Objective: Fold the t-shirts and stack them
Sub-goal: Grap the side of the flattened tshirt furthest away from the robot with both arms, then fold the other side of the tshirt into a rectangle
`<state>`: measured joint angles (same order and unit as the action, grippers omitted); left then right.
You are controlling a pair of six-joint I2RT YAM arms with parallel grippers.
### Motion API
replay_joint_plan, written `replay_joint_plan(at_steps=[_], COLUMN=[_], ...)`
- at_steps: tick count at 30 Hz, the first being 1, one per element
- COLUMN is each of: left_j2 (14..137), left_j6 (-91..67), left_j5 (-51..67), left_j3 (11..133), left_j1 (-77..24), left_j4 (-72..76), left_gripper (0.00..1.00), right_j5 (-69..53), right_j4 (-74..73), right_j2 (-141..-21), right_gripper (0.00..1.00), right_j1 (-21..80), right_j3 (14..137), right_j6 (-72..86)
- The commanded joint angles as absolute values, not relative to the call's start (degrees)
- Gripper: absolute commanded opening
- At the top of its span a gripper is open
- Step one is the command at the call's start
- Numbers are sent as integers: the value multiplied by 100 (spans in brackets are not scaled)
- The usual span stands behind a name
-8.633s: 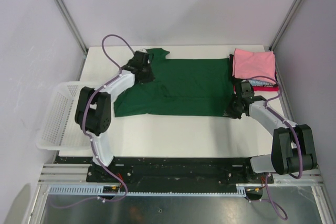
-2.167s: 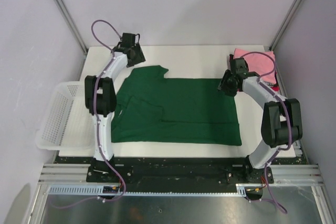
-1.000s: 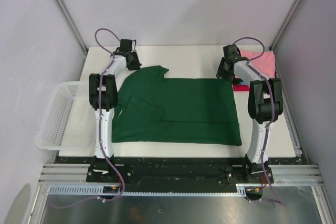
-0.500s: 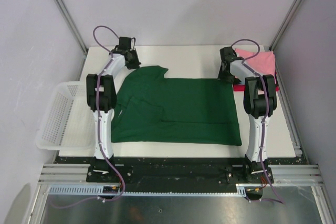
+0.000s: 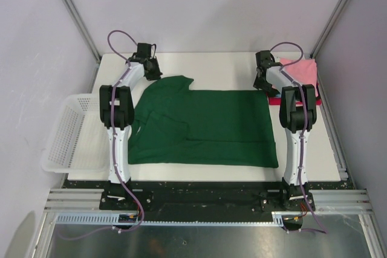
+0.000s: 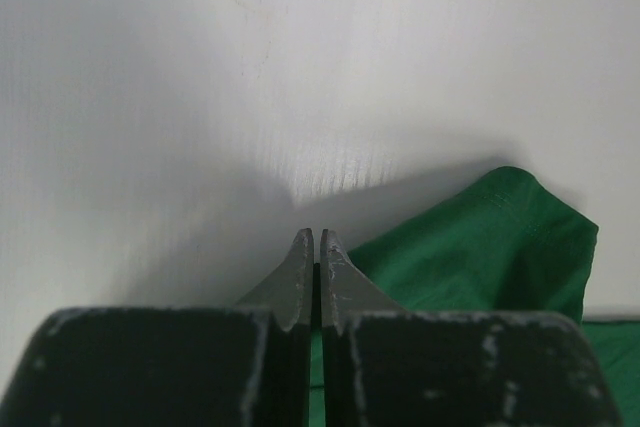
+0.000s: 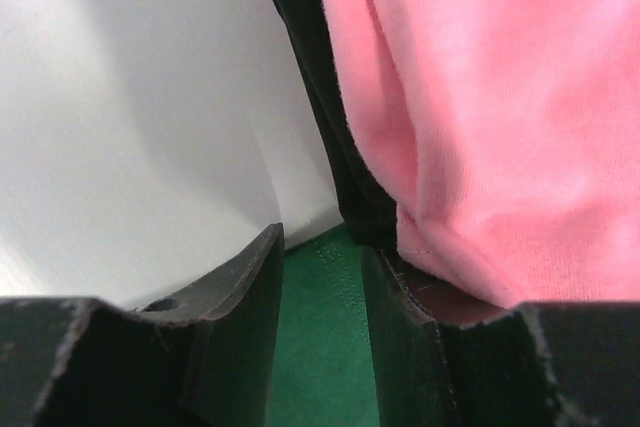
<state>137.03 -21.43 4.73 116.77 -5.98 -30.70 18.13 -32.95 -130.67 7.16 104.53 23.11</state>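
Note:
The dark green t-shirt [image 5: 205,128] lies spread flat mid-table, collar end to the left. My left gripper [image 5: 151,72] sits at its far left corner. In the left wrist view its fingertips [image 6: 318,237] meet at the shirt's edge [image 6: 480,247], with a green sliver between the fingers. My right gripper [image 5: 262,84] is at the far right corner, open, its jaws [image 7: 322,252] straddling the green hem [image 7: 320,347]. Right beside it is the folded stack, with the pink shirt [image 5: 302,72] [image 7: 480,97] on top, a black one [image 7: 320,77] under it and a red edge [image 5: 316,102] showing.
A white mesh basket [image 5: 63,134] hangs off the table's left edge. The folded stack sits in the far right corner, touching my right finger. Frame posts rise at both back corners. Bare white table lies beyond the shirt's far edge.
Both grippers have come to the shirt's far corners; the right one moved toward the table's far edge and opened a little, and the left one closed. The shirt has been spread out toward the front.

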Motion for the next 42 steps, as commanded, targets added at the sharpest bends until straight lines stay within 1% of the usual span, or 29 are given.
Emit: replay_joint_plan(at_steps=[1, 8, 11, 13, 21, 23, 28, 32, 38, 42], left_j2=[13297, 13276, 13261, 13242, 13093, 13005, 12698, 12338, 11550, 10794], left_j6=[-2069, -2065, -2070, -2073, -2099, -2094, -2082, -2106, -2253, -2352], left_j5=[539, 569, 583, 594, 603, 566, 537, 550, 580, 478], left_j3=[11736, 11766, 11754, 11739, 11641, 11605, 11493, 11220, 10168, 9290], left_j1=[-627, -626, -629, -627, -624, -628, -629, -632, -634, -653], left_j4=[-3032, -3024, -3026, -3028, -3028, -3027, -3025, -3022, -2929, -2883], left_gripper=[0, 0, 0, 0, 0, 0, 0, 0, 0, 0], right_j5=[2121, 2315, 2371, 2390, 2364, 2393, 2537, 2593, 2597, 2586], right_j4=[-3393, -3685, -3714, -3701, -3734, -3790, -3931, -3960, -3796, -3675], right_j2=[-13301, -13439, -13374, -13306, -13037, -12934, -12592, -12244, -11490, -10868], right_gripper=[41, 41, 38, 34, 6, 1, 0, 0, 0, 0], right_j1=[739, 799, 829, 829, 886, 905, 922, 927, 932, 951], right_j3=[10858, 10873, 10711, 10599, 10520, 10549, 10494, 10213, 9410, 8676], right_j6=[2528, 2726, 2795, 2841, 2932, 2952, 2964, 3002, 3078, 3144])
